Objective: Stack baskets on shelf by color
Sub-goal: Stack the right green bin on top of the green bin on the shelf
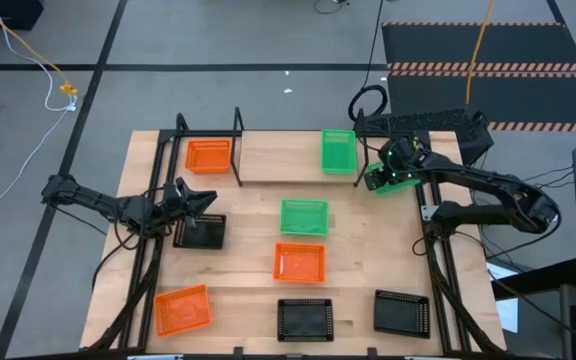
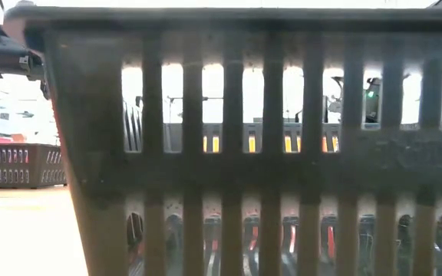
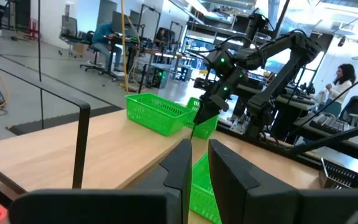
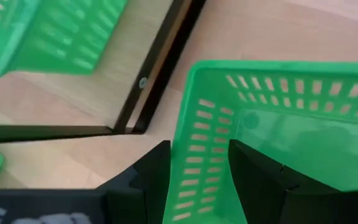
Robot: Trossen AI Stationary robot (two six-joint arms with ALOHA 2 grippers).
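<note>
The shelf [image 1: 278, 160] stands along the table's far side. An orange basket [image 1: 208, 156] rests just left of it and a green basket [image 1: 338, 150] on its right end. Just right of the shelf sits another green basket [image 1: 373, 182]. My right gripper [image 4: 199, 148] points steeply down over it, open. One finger [image 4: 148, 180] stands outside the basket's wall [image 4: 197, 174] and the other inside; I cannot tell whether either touches. My left gripper [image 1: 206, 203] hovers level at the table's left, over a black basket [image 1: 200, 232]. Its fingers [image 3: 179, 168] are a narrow gap apart, with nothing between them.
On the table lie a green basket [image 1: 303, 215], two orange baskets [image 1: 298, 262] [image 1: 181, 310], and two black baskets [image 1: 303, 318] [image 1: 401, 312] near the front edge. One black basket's wall [image 2: 267, 153] fills the low view. The shelf's black uprights [image 4: 160, 68] stand close beside my right gripper.
</note>
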